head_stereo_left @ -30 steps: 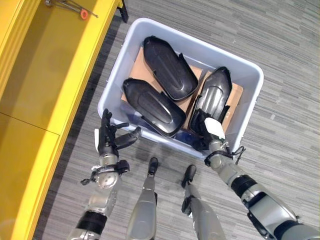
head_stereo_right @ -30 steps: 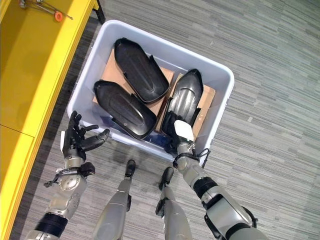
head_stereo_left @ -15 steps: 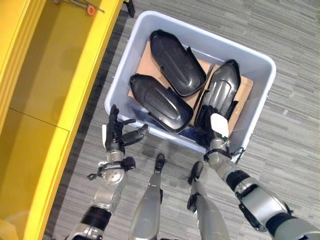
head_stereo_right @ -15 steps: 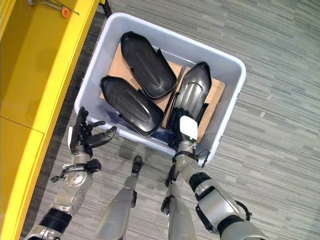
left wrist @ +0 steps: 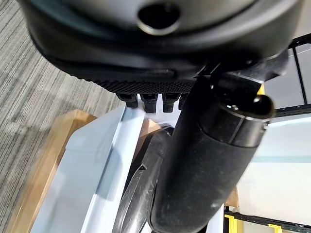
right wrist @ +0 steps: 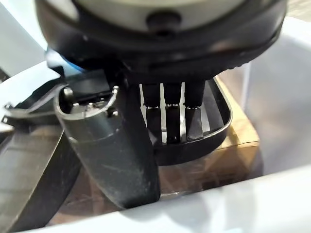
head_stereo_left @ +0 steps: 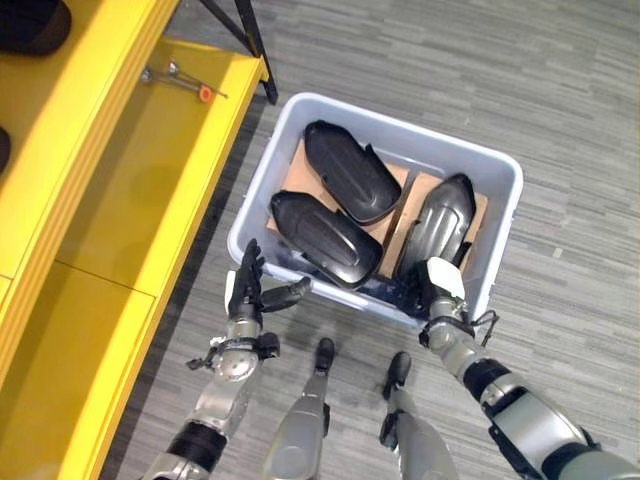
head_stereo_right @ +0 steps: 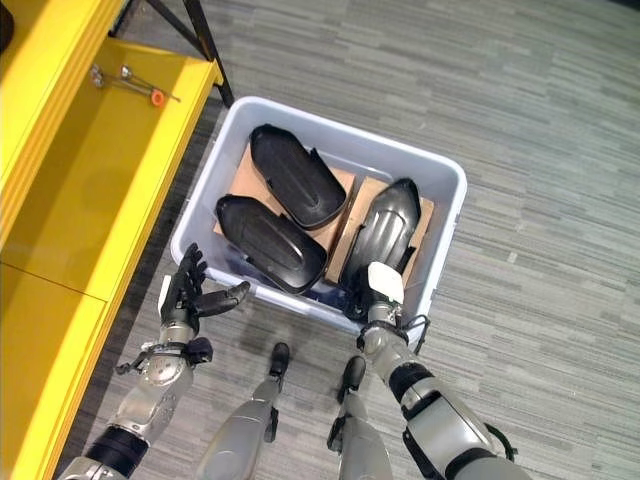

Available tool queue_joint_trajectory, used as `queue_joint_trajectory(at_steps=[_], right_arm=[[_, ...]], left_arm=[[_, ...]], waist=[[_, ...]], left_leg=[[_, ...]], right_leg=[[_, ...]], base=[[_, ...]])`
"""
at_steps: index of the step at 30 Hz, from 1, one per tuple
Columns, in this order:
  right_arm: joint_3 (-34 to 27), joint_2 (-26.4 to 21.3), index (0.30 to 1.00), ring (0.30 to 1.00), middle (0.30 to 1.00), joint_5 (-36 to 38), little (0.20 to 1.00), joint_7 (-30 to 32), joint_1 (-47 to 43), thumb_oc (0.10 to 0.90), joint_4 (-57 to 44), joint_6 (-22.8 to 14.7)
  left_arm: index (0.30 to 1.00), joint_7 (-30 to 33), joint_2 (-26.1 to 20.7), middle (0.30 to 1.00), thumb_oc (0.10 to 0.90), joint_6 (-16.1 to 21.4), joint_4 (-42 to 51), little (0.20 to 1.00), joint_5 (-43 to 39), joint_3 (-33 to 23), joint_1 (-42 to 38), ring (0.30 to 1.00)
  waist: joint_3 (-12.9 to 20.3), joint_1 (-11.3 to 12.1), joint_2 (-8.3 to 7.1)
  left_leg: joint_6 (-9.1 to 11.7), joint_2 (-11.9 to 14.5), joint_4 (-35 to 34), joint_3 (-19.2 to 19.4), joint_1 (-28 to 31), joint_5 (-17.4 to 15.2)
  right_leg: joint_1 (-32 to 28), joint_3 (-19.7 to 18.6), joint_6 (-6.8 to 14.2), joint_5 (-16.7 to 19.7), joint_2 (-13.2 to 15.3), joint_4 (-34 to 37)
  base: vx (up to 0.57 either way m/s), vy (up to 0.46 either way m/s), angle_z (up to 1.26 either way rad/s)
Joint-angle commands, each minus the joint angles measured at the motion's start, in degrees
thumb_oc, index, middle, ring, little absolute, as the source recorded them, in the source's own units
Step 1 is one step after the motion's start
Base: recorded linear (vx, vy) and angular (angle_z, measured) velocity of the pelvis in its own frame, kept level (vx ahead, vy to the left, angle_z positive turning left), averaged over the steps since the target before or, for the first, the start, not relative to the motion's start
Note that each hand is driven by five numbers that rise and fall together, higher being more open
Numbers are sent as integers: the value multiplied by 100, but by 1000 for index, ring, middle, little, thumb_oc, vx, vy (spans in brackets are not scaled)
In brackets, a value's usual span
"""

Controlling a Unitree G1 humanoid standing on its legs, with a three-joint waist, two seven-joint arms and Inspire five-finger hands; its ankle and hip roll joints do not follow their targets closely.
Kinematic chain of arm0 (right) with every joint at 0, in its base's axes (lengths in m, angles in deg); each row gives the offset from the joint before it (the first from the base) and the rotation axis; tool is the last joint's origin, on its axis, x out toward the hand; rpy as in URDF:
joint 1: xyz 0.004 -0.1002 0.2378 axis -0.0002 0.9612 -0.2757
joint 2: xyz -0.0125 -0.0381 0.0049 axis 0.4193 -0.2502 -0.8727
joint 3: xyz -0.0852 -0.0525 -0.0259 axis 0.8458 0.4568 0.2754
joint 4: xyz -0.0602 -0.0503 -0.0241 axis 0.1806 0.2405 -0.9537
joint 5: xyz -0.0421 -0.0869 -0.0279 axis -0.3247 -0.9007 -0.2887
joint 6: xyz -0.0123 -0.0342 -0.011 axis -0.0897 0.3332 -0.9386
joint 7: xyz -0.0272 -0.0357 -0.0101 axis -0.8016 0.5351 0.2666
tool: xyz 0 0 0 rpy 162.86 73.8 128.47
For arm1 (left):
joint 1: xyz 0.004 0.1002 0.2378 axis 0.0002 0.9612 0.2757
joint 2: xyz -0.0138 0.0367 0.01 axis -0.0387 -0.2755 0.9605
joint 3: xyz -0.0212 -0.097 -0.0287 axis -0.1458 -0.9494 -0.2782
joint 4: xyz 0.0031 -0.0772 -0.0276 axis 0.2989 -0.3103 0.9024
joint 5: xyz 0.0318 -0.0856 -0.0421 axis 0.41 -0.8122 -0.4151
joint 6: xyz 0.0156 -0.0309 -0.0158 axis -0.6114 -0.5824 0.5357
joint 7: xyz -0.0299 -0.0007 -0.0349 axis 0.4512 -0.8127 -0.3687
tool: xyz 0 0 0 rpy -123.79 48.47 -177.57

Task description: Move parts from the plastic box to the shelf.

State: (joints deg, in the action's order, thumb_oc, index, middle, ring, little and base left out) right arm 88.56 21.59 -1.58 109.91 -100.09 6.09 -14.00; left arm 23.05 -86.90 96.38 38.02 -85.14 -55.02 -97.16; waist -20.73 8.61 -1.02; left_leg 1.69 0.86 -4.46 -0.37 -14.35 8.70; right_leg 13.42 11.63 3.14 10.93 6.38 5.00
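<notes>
A pale plastic box [head_stereo_left: 400, 121] stands on the floor with three black shell-shaped parts in it. Two lie side by side in its left half [head_stereo_left: 352, 172] [head_stereo_left: 325, 238], and one [head_stereo_left: 440, 222] lies along its right side. My right hand [head_stereo_left: 440, 290] is at the near end of that right part [right wrist: 219, 127], its straight fingers [right wrist: 166, 119] dipping inside the rim with the thumb outside. My left hand [head_stereo_left: 248, 293] hovers open just outside the box's near left corner [left wrist: 107, 155]. The yellow shelf [head_stereo_left: 150, 180] runs along the left.
Brown cardboard [head_stereo_left: 298, 166] lines the box under the parts. Small metal tools with an orange bit [head_stereo_left: 186, 83] lie on the shelf's far end. A dark part [head_stereo_left: 30, 22] sits on the upper shelf level. A black stand leg [head_stereo_left: 250, 45] rises behind the box.
The whole picture has shifted and pulled back, so the camera has moved. Both hands keep the same places relative to the box and the parts lie as before.
</notes>
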Motion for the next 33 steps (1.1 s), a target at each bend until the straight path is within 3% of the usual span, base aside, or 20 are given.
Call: queue_joint_trajectory(at_steps=[1, 9, 22, 33], right_arm=[[108, -185, 300, 300, 300, -562, 300, 159, 45, 400, -492, -137], [-279, -852, 300, 300, 300, -818, 300, -1, 239, 400, -2257, -314], [-817, -1539, 300, 300, 300, -926, 300, -597, 869, 400, -4389, -790], [-876, -1869, 300, 300, 300, -943, 300, -1091, 1250, 400, -5472, -1054]], left_arm=[[1000, 11, -203, 1000, 900, 349, 294, 1000, 360, -143, -217, 1000], [1000, -76, -239, 1000, 900, 298, 9, 1000, 460, -430, 136, 1000], [1000, -332, -43, 1000, 900, 168, -200, 1000, 586, -779, 746, 1000], [1000, -484, 1, 1000, 900, 92, -47, 1000, 771, -831, 1124, 1000]], waist=[[131, -11, -319], [672, -261, -498], [1551, -628, -392], [1861, -763, -241]], left_leg=[[-19, 231, -54, 300, 493, -572], [-30, 292, -54, 430, 982, -734], [-45, 340, -54, 583, 1605, -923], [-10, 437, -54, 623, 1693, -906]], right_leg=[[-212, -297, 660, -307, 614, -375], [-559, -430, 687, -390, 562, -366], [-1020, -639, 660, -555, 485, -340], [-1065, -718, 602, -649, 389, -367]], base=[[75, -16, -4], [67, -13, -19], [82, -10, -11], [17, -39, -6]])
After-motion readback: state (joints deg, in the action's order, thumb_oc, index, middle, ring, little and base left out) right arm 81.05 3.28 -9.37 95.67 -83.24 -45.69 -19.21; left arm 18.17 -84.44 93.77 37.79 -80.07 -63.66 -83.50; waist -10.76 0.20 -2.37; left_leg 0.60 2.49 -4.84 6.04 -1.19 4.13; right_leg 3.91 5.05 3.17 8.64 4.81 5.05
